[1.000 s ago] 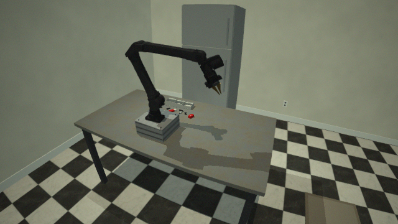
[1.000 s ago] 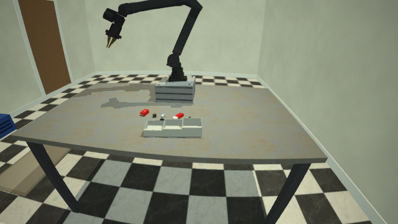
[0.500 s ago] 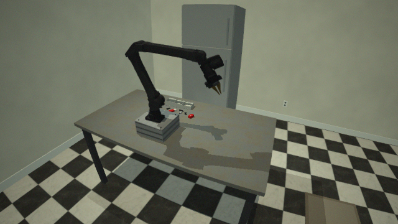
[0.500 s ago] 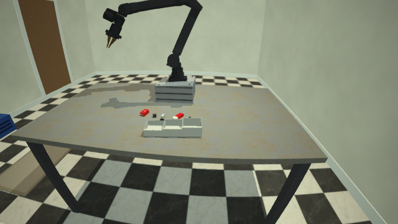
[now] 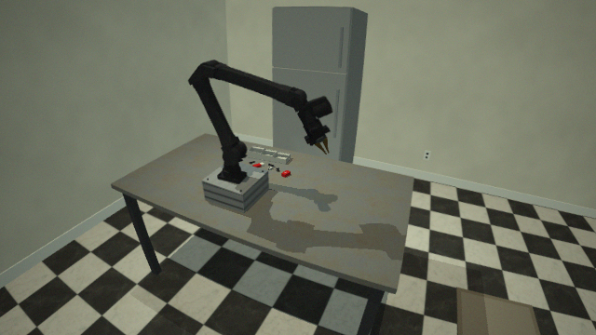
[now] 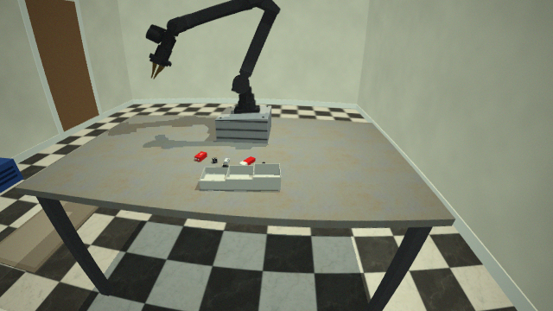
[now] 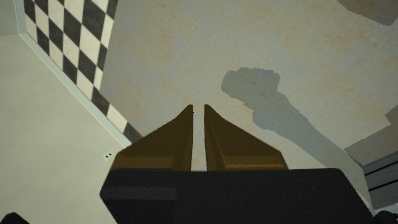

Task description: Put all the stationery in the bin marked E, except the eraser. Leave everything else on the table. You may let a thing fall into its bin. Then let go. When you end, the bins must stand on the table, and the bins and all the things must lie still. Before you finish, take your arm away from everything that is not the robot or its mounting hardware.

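My gripper (image 5: pixel 327 153) (image 6: pixel 153 78) (image 7: pixel 198 112) is shut and empty, high above the table. A row of three joined pale bins (image 5: pixel 283 160) (image 6: pixel 240 185) stands on the table; no letters are readable. Beside it lie a red block-like thing (image 5: pixel 286 173) (image 6: pixel 200 156), a small black thing (image 5: pixel 277 169) (image 6: pixel 214 160), a small white and black thing (image 5: pixel 270 167) (image 6: pixel 226 162) and a red and white thing (image 5: pixel 257 165) (image 6: pixel 248 161), perhaps the eraser. A dark thing (image 5: pixel 251 162) (image 6: pixel 263 162) is partly hidden behind the bins in the exterior view. All are too small to name surely.
The arm's grey base block (image 5: pixel 224 190) (image 6: pixel 242 130) stands on the table (image 5: pixel 354 195) (image 6: pixel 337 186) close to the small things. They lie between the base and the bins. A tall grey fridge (image 5: pixel 309 46) stands beyond the table.
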You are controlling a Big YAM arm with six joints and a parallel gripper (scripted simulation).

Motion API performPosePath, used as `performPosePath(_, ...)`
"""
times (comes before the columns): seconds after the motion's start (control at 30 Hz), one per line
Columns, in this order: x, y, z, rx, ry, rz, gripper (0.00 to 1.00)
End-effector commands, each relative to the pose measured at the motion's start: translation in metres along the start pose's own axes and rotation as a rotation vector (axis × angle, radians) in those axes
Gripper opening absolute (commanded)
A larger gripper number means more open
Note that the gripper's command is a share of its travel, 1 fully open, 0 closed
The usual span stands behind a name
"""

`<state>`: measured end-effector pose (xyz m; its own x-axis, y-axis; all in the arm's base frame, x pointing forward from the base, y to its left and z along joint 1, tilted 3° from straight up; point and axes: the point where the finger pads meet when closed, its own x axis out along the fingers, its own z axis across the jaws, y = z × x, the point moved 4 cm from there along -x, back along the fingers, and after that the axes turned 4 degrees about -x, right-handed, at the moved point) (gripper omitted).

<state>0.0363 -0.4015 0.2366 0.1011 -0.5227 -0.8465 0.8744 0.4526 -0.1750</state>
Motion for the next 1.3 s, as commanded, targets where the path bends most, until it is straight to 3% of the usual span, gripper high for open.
performPosePath(0.0,0.027,-0.003,-0.003,-0.013,-0.017,-0.008,0.08)
performPosePath(0.17,0.063,0.0,-0.025,-0.009,-0.016,-0.01,0.08)
performPosePath(0.23,0.063,0.0,-0.025,-0.009,-0.016,-0.01,0.08)
performPosePath(0.27,0.053,0.015,-0.019,-0.078,-0.042,0.004,0.08)
performPosePath(0.3,0.042,0.013,0.004,-0.123,-0.048,0.013,0.08)
performPosePath(0.33,0.05,0.022,0.003,-0.164,-0.016,0.042,0.08)
performPosePath(0.4,0.048,0.036,0.006,-0.169,-0.017,0.037,0.08)
performPosePath(0.43,0.054,0.042,-0.008,-0.168,0.009,0.05,0.08)
performPosePath(0.5,0.051,0.054,0.008,-0.263,-0.003,0.076,0.08)
performPosePath(0.67,0.05,0.095,0.014,-0.427,0.014,0.135,0.08)
performPosePath(0.7,0.049,0.103,0.015,-0.448,0.013,0.137,0.08)
performPosePath(0.73,0.055,0.11,0.0,-0.448,0.04,0.15,0.08)
performPosePath(0.8,0.055,0.11,0.0,-0.448,0.04,0.15,0.08)
performPosePath(0.83,0.049,0.115,0.014,-0.495,0.017,0.153,0.08)
performPosePath(1.1,0.044,0.176,0.008,-0.733,0.038,0.235,0.08)
performPosePath(1.27,0.033,0.217,0.009,-0.924,0.031,0.288,0.08)
